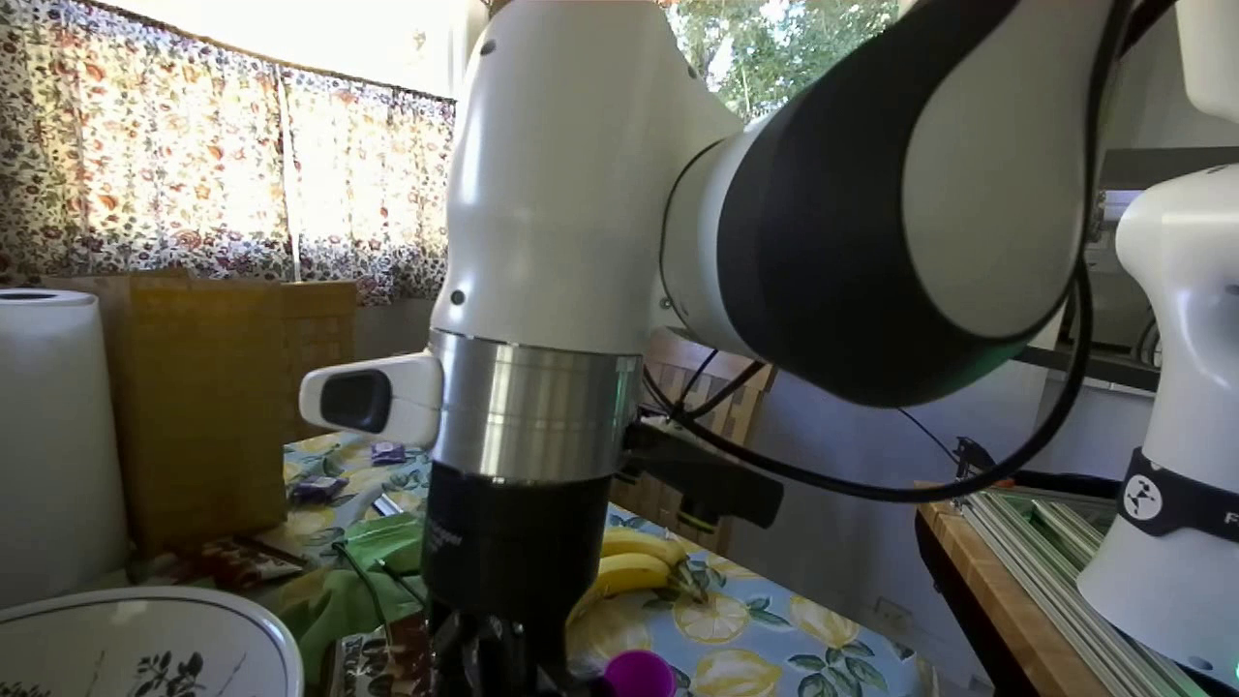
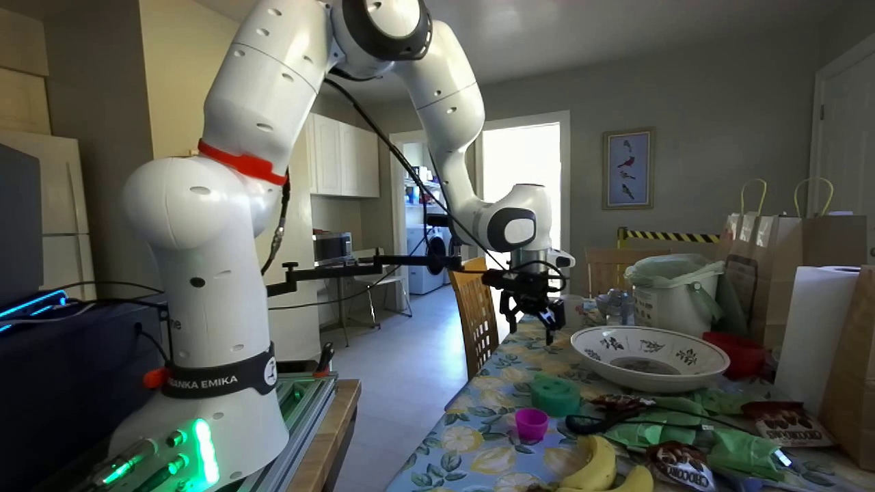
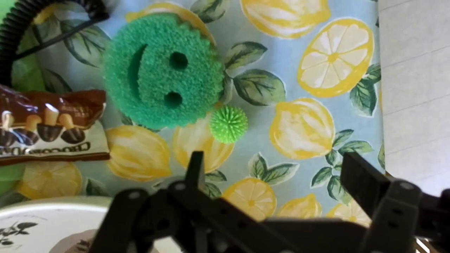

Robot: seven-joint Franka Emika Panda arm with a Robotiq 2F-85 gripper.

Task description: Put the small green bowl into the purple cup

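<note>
A small light-green spiky ball point(image 3: 229, 124) lies on the lemon-print tablecloth in the wrist view, against the lower right of a green smiley sponge point(image 3: 154, 77); no small green bowl shows. The ball does not show in the exterior views. The purple cup point(image 2: 532, 425) stands upright on the table beside the sponge point(image 2: 555, 396); it also shows in an exterior view point(image 1: 639, 674), partly cut off. It is out of the wrist view. My gripper point(image 3: 272, 156) is open and empty, fingers wide apart. It hangs above the table point(image 2: 530, 333), higher than the cup.
A large white bowl point(image 2: 649, 384) stands near the gripper; its rim point(image 3: 59, 203) shows in the wrist view. Bananas point(image 2: 593, 466) lie near the cup. A brown snack bag point(image 3: 52, 123) and a black coiled cord point(image 3: 7, 52) lie left. The table's edge point(image 3: 381, 105) is at right.
</note>
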